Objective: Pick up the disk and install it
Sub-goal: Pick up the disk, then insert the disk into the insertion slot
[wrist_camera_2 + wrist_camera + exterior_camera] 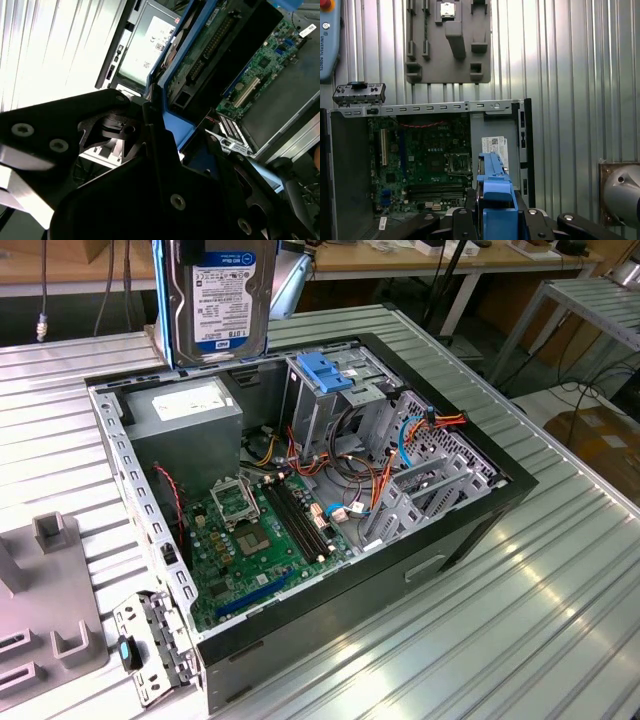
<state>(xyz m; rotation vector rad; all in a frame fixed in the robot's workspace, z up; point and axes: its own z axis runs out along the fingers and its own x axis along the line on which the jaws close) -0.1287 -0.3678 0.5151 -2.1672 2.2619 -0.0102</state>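
One disk (222,295) is held clamped by the one gripper (494,216) above one open case (400,590), in which one motherboard (240,540) is seen.

The disk (222,295) is silver-grey metal with a white and dark blue label, edged by a bright blue carrier rail (162,300). The gripper (495,220) is black. The computer case (470,530) is black outside and bare grey metal within, and its motherboard (240,540) is green. The power supply (185,412) is grey with a white label. The cage latch (325,370) is blue. The cables (383,480) are orange, red and blue. The ribbed table (520,640) is silver, and the fixture plate (60,660) at the exterior view's left is matt grey.
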